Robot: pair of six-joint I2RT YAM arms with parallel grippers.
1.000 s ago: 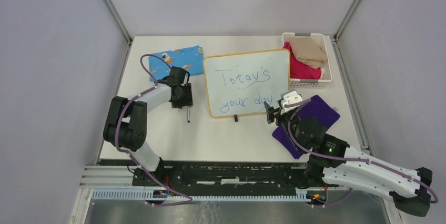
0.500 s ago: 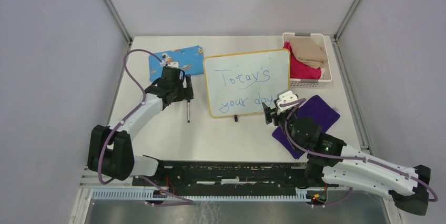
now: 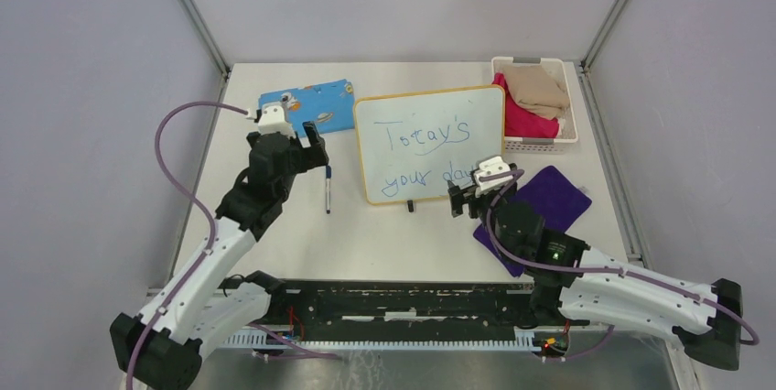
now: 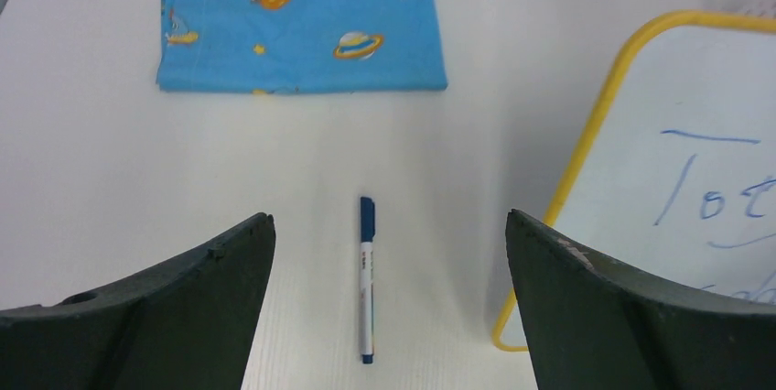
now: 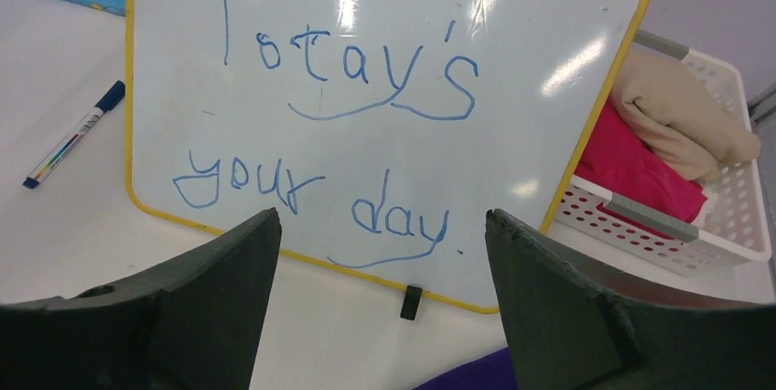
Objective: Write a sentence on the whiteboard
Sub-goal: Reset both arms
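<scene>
2 lines of blue marker, the sentence (image 5: pixel 352 65) "Totay's your day", cover the whiteboard (image 3: pixel 485 111) on the desk (image 3: pixel 366 234) just ahead of the right jaws, parted and empty. Left jaws gape wide, a pen (image 4: pixel 366 280) ahead between them, whiteboard at their right.

Whiteboard (image 5: pixel 558 79): one handwritten sentence (image 5: pixel 348 65) in thin blue ink, two lines.

Top line reads "Totay's". The third letter looks like a t rather than a d. An apostrophe stands before the s, and a curved stroke underlines "ay's".

Bottom line reads "your day." with a full stop after it and a curved stroke under "day".

Right wrist view: both lines whole and sharp.
Left wrist view: only "Tot" shows, at the right edge.
Top view: same two lines, fainter, end of the bottom line hidden.

Marker (image 4: pixel 366 280): small print along the white barrel, too small to read.
</scene>
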